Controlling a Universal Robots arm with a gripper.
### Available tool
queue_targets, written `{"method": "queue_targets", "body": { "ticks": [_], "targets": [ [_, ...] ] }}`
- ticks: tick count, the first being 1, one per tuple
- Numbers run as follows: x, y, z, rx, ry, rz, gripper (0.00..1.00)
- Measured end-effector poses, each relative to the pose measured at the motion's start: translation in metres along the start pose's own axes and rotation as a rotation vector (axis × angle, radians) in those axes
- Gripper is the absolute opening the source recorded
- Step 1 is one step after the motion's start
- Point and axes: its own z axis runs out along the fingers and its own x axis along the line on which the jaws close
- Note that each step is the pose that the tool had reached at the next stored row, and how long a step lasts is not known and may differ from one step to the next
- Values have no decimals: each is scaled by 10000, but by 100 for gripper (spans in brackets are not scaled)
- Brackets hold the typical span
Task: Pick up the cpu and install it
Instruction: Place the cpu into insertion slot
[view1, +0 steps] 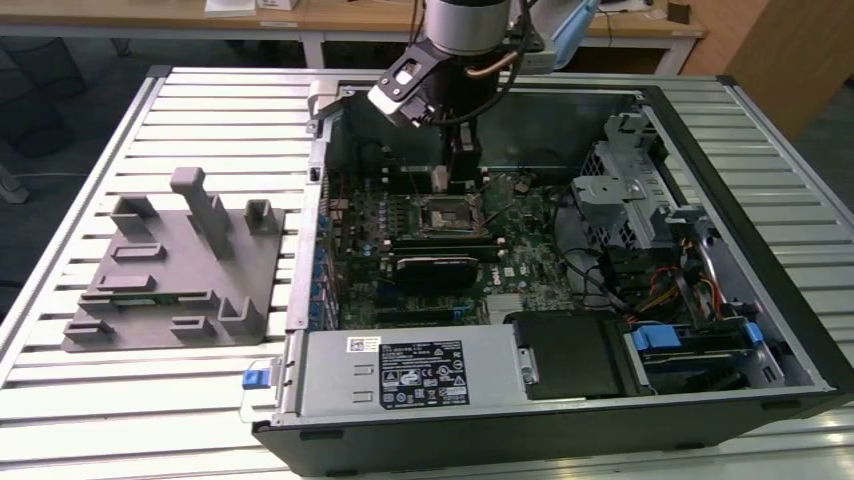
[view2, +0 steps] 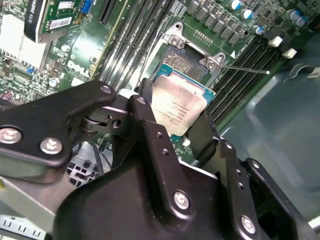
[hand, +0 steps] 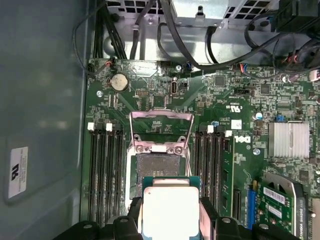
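Observation:
My gripper (view1: 451, 176) hangs inside the open computer case, shut on the cpu (view1: 439, 178). In both wrist views the cpu (view2: 177, 105) (hand: 170, 207) shows its pale silver top, clamped at two opposite edges by the black fingers (view2: 144, 107) (hand: 206, 212). It hangs a little above the motherboard, close to the open socket (hand: 156, 167) (view2: 182, 60) (view1: 445, 212) and partly over it. The socket's metal load plate (hand: 161, 131) is flipped up. The socket's near part is hidden behind the chip.
Memory slots (hand: 105, 170) flank the socket. A silver heatsink (hand: 288, 139) and an expansion card (hand: 280, 205) sit nearby. The case wall (view1: 318, 200), drive cage (view1: 638, 195), cables (view1: 667, 290) and power supply (view1: 400, 372) ring the board. A grey tray (view1: 174, 270) lies on the slatted table.

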Motion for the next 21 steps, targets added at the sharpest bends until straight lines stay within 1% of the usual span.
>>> {"method": "queue_targets", "body": {
  "ticks": [7, 15, 21],
  "targets": [
    [3, 9, 114, 1, -1, 2, 53],
    [4, 8, 149, 0, -1, 0, 53],
    [4, 8, 159, 0, 0, 0, 53]
  ]
}}
